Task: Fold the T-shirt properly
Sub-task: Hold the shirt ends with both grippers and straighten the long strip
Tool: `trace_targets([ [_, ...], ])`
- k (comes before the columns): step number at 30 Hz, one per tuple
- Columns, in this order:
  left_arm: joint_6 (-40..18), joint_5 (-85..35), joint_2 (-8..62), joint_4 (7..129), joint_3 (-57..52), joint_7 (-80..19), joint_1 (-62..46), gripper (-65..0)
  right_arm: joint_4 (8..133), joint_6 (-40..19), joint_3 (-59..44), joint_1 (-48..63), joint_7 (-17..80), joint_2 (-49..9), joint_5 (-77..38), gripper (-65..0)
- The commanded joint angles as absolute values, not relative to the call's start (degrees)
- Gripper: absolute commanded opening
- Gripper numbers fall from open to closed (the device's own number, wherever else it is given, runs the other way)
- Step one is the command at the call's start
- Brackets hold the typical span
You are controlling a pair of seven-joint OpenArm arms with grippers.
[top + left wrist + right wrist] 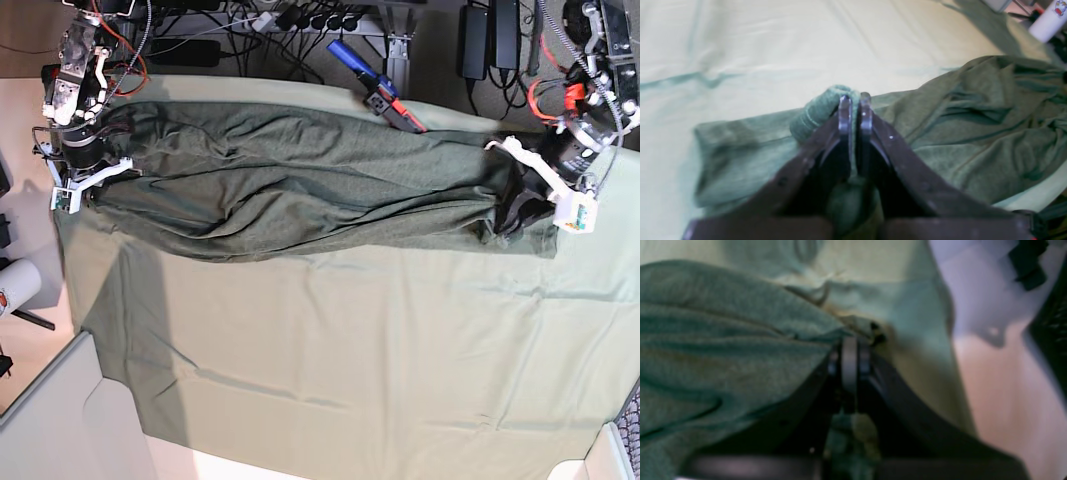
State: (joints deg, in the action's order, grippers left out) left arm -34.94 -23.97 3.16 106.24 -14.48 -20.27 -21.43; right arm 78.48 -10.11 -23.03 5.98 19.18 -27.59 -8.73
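Here the shirt [300, 180] lay stretched across the far part of the cloth [330, 350], its long axis running side to side in the base view, from one arm to the other. It was bunched and creased, not spread flat.

Each end of that axis met a gripper, so neither arm was nearer: the shirt lay between them. The left gripper [855, 100] stood at the right-hand end in the base view, its jaws pinched together on a rolled fold of the shirt, with the hem stitching showing beside the fingertips [844, 111]. The rest of the shirt trailed off to the right in that wrist view.

The right gripper [850, 350] stood at the opposite end, at the cloth's far corner. Its jaws were closed tight, right at the shirt's edge. The view was blurred, but fabric ran into the tips, so I judged it to be gripping the shirt there; some of the paler cloth may have been caught too.

With both ends held, the coming move probably depended on drawing the arms apart along that axis to tauten the shirt.

Count: one shirt, one cloth, two grippers.
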Motion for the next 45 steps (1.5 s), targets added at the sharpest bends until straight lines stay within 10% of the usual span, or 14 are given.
trace_targets([
  [1, -35.4, -26.0, 3.7, 107.4, -15.2, -19.6, -21.3, -62.5, 79.3, -10.3, -23.6, 5.3, 17.7, -29.3, -8.4, -65.0],
  [17, -35.8, -29.7, 5.0, 107.4, -19.5, -22.1, -24.1, -55.2, 79.3, -10.3, -23.6, 5.3, 17.9, -32.0, -7.7, -65.0],
  [26, -35.8, -29.8, 5.7, 107.4, -19.5, -22.1, -24.6, -30.7, 79.3, -10.3, -23.6, 5.3, 18.0, -32.0, -7.7, -65.0],
  [36, -35.6, -33.1, 8.0, 107.4, -23.9, -22.4, -27.0, -30.1, 79.3, -10.3, -23.6, 5.3, 18.0, -31.9, -7.9, -65.0],
  [41, -35.6, -38.5, 11.2, 107.2, -28.1, -23.8, -26.8, -18.2, 79.3, -10.3, -23.6, 5.3, 18.0, -31.9, -8.1, -64.9],
  [45, -35.6, -40.1, 12.8, 105.0, -27.2, -23.8, -25.6, -18.2, 79.3, -10.3, -23.6, 5.3, 18.0, -31.8, -11.5, -35.2],
])
